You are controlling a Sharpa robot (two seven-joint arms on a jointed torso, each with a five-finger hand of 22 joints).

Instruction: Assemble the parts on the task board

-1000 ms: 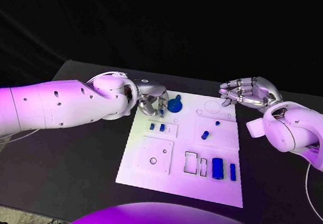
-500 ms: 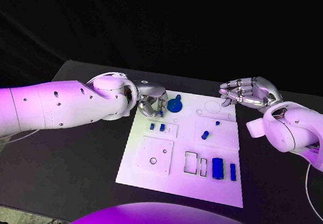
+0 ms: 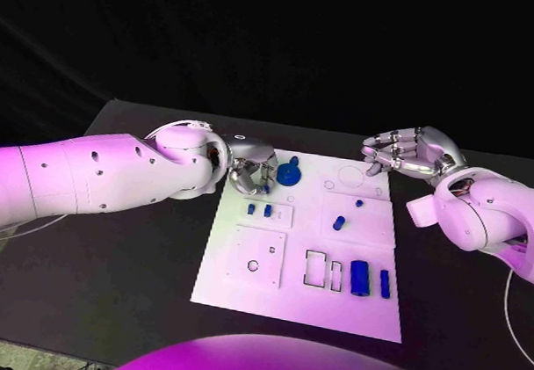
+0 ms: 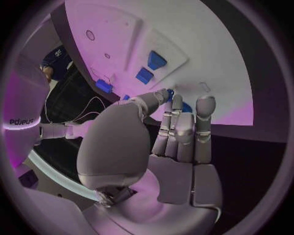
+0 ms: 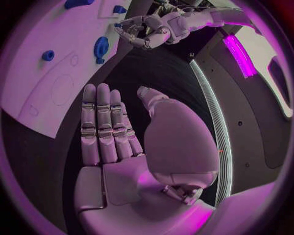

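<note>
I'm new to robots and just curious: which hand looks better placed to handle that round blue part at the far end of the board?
Probably the left hand: its fingers sit right beside the round blue part on the board. The right hand hovers off the far corner, holding nothing.
</note>
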